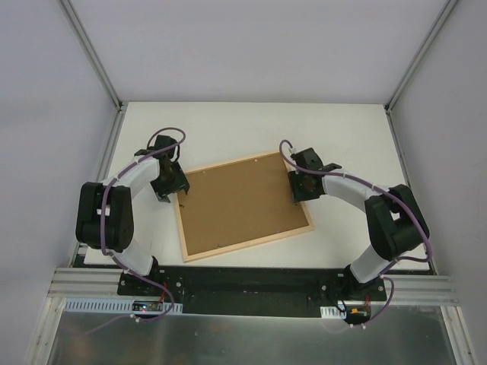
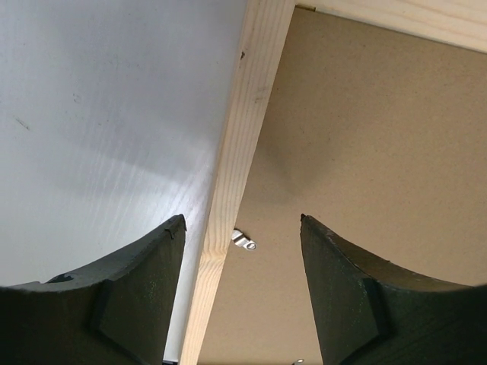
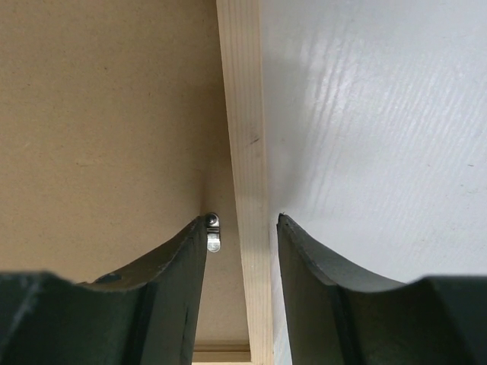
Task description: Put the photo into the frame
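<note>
Since the frame (image 1: 249,243) lies face-down with the brown backing board (image 1: 242,204) filling it, I cannot see the photo in any view. Whether it sits under that board I cannot tell. In the top view the frame's long axis runs roughly nine to three, with the three o'clock end tipped a little toward two.

My left gripper (image 2: 242,220) hangs over the nine o'clock short rail and my right gripper (image 3: 242,219) over the three o'clock one, so each arm is nearest its own end. Both pairs of fingers are released and grasp nothing. The left ones are spread wide across the pale wooden rail (image 2: 243,137). The right ones are closer together, straddling their rail (image 3: 243,114).

What the coming move turns on, I judge, is the small metal clip. On the left a clip (image 2: 243,242) sits just inside the rail, between my fingertips. On the right another clip (image 3: 213,232) lies at the board's edge, just beside my inner fingertip.

White table (image 1: 228,129) shows all round the frame, widest toward twelve. At six o'clock the frame's long rail lies near the arm bases, so I judge there is less room to move it that way.
</note>
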Motion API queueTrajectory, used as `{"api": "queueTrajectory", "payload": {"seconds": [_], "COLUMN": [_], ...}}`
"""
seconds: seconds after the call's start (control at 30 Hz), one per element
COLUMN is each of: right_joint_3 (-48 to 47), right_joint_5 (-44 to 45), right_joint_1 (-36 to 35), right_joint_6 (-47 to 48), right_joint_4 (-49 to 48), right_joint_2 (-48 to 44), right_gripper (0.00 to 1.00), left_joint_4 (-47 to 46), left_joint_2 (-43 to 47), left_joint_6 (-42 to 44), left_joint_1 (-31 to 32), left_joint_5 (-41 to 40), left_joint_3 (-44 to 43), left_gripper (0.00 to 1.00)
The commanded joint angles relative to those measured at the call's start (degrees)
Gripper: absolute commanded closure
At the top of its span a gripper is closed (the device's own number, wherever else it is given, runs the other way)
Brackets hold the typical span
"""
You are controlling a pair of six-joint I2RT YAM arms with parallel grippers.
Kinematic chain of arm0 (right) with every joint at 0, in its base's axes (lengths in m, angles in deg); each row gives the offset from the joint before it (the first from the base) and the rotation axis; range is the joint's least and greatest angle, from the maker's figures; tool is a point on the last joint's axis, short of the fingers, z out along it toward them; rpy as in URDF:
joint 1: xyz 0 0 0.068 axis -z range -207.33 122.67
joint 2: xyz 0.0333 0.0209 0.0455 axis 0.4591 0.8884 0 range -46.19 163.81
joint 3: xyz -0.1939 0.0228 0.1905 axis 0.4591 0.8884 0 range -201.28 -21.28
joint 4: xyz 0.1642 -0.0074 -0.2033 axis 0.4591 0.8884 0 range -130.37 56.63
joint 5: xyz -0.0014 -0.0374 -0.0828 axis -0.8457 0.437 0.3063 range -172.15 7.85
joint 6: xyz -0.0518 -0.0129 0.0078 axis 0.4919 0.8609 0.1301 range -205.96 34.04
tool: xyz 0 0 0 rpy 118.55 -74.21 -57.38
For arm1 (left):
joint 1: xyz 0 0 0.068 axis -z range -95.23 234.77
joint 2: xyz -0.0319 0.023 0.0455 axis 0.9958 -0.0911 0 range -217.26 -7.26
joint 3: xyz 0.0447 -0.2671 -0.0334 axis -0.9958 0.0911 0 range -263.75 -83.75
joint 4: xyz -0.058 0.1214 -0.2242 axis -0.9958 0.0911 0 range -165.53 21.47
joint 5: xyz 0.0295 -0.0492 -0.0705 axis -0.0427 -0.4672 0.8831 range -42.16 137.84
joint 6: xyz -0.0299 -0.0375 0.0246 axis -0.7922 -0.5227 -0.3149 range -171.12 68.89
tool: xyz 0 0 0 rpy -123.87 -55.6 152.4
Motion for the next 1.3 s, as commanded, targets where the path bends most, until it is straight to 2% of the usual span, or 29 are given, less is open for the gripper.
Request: {"api": "queueTrajectory", "payload": {"seconds": [0.0, 0.1, 0.33, 0.43, 0.5, 0.7, 0.8, 1.27], "right_joint_3": [-0.08, -0.16, -0.87, -0.61, -0.34, -0.25, -0.6, -2.36], "right_joint_5": [-2.23, -2.32, -2.32, -3.46, -3.55, -7.32, -6.54, -2.41], "right_joint_1": [-1.82, -2.0, -3.23, -3.23, -3.23, -3.23, -3.14, -3.93], "right_joint_6": [0.24, 0.25, 0.33, 0.42, 0.42, 0.6, 0.95, 1.12], "right_joint_4": [5.74, 6.09, 6.36, 5.92, 5.57, 5.13, 6.26, 9.34], "right_joint_2": [2.59, 2.59, 3.73, 3.03, 2.16, 0.66, 0.92, 3.91], "right_gripper": [0.53, 0.51, 0.58, 0.5, 0.48, 0.46, 0.47, 0.63], "left_joint_4": [0.14, 0.14, 0.23, 0.23, 0.23, 0.32, 0.58, 0.76], "left_joint_2": [-2.51, -3.74, -6.38, -6.91, -7.0, -5.95, -4.54, -2.6], "left_joint_6": [-0.08, 0.44, 1.5, 1.67, 1.85, 2.46, 2.73, 2.29], "left_joint_1": [-1.57, -2.36, -3.24, -3.24, -3.24, -3.33, -3.42, -4.03], "left_joint_5": [-0.72, -0.99, -0.82, -0.38, -0.29, 0.15, -0.11, 0.41], "left_joint_3": [-3.13, -4.18, -7.17, -7.87, -8.23, -9.02, -8.76, -7.26], "left_gripper": [0.39, 0.4, 0.41, 0.41, 0.41, 0.41, 0.41, 0.41]}}
